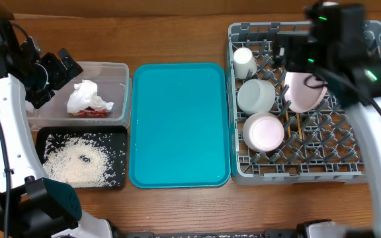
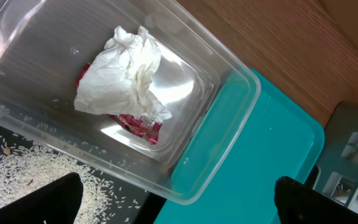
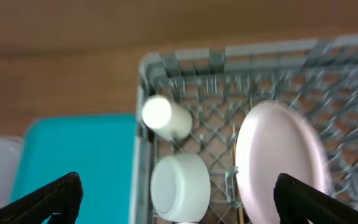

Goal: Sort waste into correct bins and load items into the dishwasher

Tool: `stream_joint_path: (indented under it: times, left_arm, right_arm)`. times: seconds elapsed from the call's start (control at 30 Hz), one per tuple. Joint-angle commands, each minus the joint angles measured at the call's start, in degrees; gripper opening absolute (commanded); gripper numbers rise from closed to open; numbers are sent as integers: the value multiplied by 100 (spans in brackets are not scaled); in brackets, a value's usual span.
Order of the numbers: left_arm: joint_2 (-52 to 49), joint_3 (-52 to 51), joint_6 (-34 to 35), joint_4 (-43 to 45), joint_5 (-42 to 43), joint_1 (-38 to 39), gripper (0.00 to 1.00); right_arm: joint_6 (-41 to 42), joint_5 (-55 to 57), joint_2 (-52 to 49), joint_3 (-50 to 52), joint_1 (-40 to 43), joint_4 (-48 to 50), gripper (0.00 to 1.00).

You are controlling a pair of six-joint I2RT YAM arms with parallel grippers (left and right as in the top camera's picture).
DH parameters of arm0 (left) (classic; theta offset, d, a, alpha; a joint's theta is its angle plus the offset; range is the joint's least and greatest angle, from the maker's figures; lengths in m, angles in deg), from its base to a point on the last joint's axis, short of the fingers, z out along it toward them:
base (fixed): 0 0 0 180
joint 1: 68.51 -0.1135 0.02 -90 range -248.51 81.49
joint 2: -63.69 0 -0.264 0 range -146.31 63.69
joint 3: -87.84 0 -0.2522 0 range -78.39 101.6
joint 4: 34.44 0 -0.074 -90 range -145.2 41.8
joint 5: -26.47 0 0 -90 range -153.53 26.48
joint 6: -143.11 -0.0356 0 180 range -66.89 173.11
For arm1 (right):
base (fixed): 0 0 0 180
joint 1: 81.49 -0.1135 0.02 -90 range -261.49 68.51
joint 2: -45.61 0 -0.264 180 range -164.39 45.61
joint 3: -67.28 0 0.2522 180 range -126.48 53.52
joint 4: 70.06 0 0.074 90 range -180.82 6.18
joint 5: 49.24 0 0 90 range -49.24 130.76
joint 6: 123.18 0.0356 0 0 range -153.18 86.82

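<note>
The clear tub (image 1: 114,73) holds the crumpled napkin (image 1: 86,96) and the red sauce packet (image 1: 91,112); both also show in the left wrist view, napkin (image 2: 126,71) and packet (image 2: 138,124). Rice (image 1: 75,162) lies in the black tray (image 1: 118,135). The grey rack (image 1: 349,158) holds the cup (image 1: 245,63), bowl (image 1: 255,95), small plate (image 1: 263,131), large plate (image 1: 303,91), and thin wooden sticks (image 1: 300,125) that look like the chopsticks. My left gripper (image 1: 51,69) is open and empty over the tub's left end. My right gripper (image 1: 295,56) is open and empty above the rack's back.
The teal tray (image 1: 177,125) lies between the bins and the rack, with nothing on it. The right wrist view shows the cup (image 3: 163,117), bowl (image 3: 180,186) and large plate (image 3: 281,155) below the open fingers (image 3: 176,199). Wooden table all around.
</note>
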Motion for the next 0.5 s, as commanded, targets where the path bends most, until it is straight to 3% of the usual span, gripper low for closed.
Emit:
stream_joint_path:
  times: [0.0,0.47]
  left_arm:
    - [74,101,57,9,-31,17,100]
    - [74,101,57,11,-31,17,100]
  right_arm:
    - [-127,-55,1093,-72,-20,22,100]
    - [-28,28,4489,205,-20,-153,100]
